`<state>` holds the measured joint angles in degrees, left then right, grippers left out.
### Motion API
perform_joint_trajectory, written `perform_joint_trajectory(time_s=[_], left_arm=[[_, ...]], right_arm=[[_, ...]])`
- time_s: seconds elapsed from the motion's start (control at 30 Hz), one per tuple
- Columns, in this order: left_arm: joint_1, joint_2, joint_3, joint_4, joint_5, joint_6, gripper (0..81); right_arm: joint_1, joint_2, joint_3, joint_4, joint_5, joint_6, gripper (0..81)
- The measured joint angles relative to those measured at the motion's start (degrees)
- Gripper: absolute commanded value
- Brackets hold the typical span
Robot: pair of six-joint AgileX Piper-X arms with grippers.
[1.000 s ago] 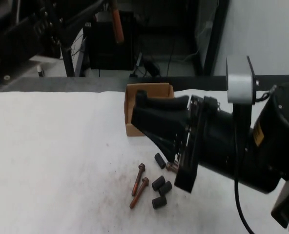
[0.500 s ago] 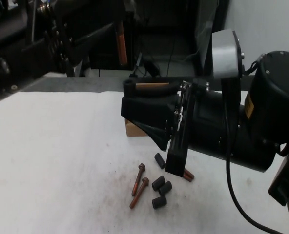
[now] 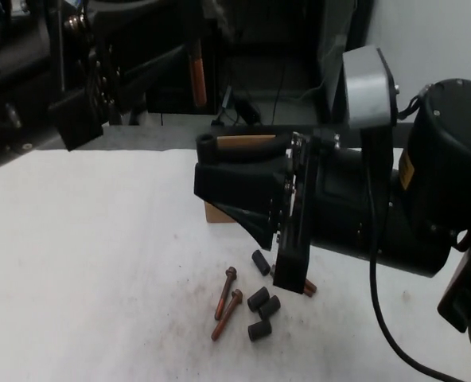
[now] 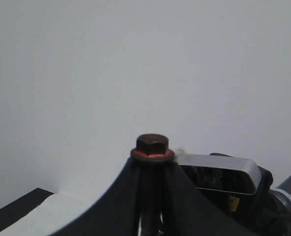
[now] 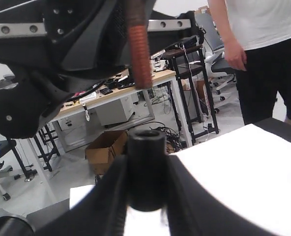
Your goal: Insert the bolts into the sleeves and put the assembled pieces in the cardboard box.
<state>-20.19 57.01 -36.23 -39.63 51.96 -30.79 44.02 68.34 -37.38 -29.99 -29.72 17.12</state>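
While the left pincer clamps the bolt, head just past its jaws, right pincer pinches the sleeve mid-body: matte black, probably grippy rubber.
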Motion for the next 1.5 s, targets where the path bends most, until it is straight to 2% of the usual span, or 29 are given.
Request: perform_joint_trajectory(time_s=[1.17,1.5], left_arm=[[0.0,0.0,0.0,0.4,0.4,-1.3,0.3],[0.0,0.0,0.1,0.7,0.4,-0.4,0.3]], right_arm=[[0.0,0.2,-1.5,0.0,2.3,0.0,0.8],[0.0,0.2,-2.4,0.1,0.9,0.0,0.8]])
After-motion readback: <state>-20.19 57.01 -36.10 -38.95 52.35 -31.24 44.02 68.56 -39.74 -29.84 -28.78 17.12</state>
